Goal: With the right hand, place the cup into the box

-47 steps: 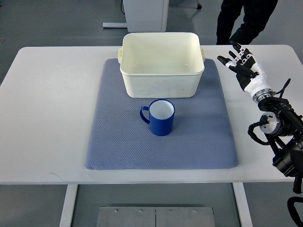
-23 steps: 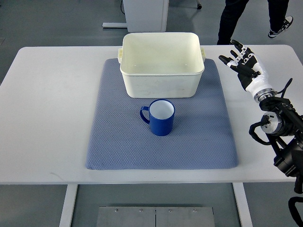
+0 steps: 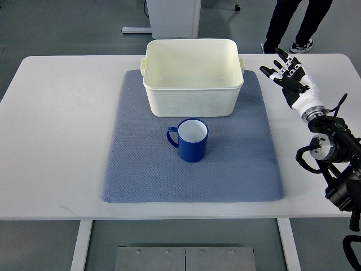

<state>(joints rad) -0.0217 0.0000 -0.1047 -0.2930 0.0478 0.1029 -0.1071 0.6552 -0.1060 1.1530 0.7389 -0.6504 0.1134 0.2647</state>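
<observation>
A blue cup with a white inside stands upright on the blue-grey mat, its handle pointing left. Just behind it sits the cream plastic box, which holds nothing. My right hand hovers over the table to the right of the box, fingers spread and holding nothing. It is well apart from the cup, up and to the right of it. The left arm does not show.
The white table carries the mat and box. A person's legs stand behind the far right edge of the table. A white cabinet base stands behind the table.
My right hand has barely shifted. The person behind the table has stepped and changed stance. Cup and box are where they were.
</observation>
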